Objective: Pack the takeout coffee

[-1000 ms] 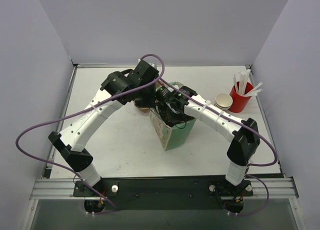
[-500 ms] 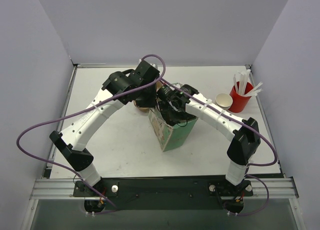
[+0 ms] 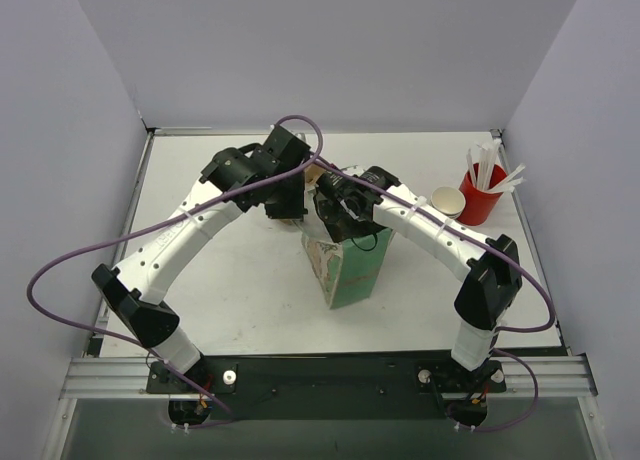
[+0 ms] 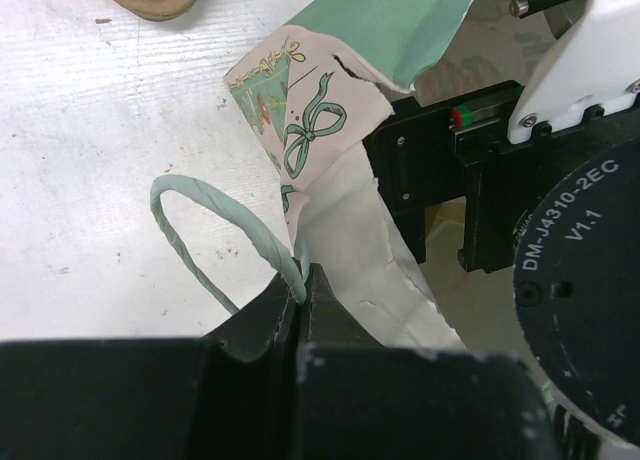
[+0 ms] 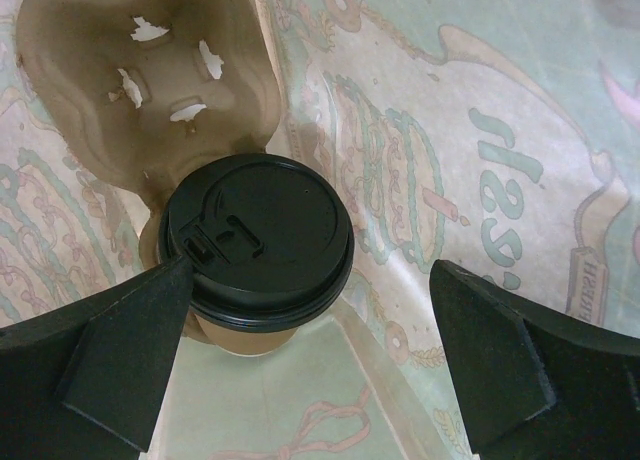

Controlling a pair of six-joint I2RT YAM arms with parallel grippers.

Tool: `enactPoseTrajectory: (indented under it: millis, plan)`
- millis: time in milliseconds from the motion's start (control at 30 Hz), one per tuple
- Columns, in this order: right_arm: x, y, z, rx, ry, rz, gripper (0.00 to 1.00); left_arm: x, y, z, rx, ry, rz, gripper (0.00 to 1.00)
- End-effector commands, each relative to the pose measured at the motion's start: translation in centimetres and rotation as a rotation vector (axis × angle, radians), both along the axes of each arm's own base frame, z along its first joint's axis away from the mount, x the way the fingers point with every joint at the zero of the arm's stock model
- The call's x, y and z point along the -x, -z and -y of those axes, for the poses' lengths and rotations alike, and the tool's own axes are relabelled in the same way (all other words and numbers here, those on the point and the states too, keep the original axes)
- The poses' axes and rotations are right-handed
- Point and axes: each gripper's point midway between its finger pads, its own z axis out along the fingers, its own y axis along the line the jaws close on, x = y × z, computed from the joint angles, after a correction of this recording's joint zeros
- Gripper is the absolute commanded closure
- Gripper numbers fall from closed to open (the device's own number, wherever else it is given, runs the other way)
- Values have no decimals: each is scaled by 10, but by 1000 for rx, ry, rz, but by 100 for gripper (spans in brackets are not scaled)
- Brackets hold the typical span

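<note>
L gripper is pinching the bag's handle to hold its mouth open. R gripper, jaws wide, is hanging inside the bag, straddling the coffee cup sitting in the carrier.

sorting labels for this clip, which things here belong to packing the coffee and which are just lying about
In the job:
- lidded coffee cup
- pulp carrier in the bag with it
- paper bag
- bag handle, pinched by the left claw
- right claw, open either side of the cup

Lying about:
- red cup of white sticks
- spare brown cups beside it
</note>
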Motion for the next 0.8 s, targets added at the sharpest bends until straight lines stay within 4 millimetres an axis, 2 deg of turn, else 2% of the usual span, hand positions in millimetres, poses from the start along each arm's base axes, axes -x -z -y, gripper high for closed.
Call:
enactPoseTrajectory:
  millis: [0, 200, 400, 500, 533, 633, 767]
  plan:
    - [-8, -25, -5, -54, 0, 60, 0, 4, -1, -3, 11, 32, 3, 100]
    - [-5, -31, -22, -79, -46, 67, 0, 2, -2, 9, 60, 45, 2, 100]
    - [5, -24, -30, -65, -64, 52, 0, -3, -10, 25, 147, 42, 14, 100]
    - [5, -18, -28, -53, -56, 43, 0, -2, -13, 30, 189, 46, 19, 91]
    - [6, -17, -28, -51, -54, 44, 0, -2, -12, 32, 201, 48, 19, 83]
    - [5, -13, -28, -42, -46, 37, 0, -3, -14, 31, 215, 44, 32, 79]
    - [7, -7, -29, -38, -40, 20, 0, -1, -20, 33, 263, 55, 44, 68]
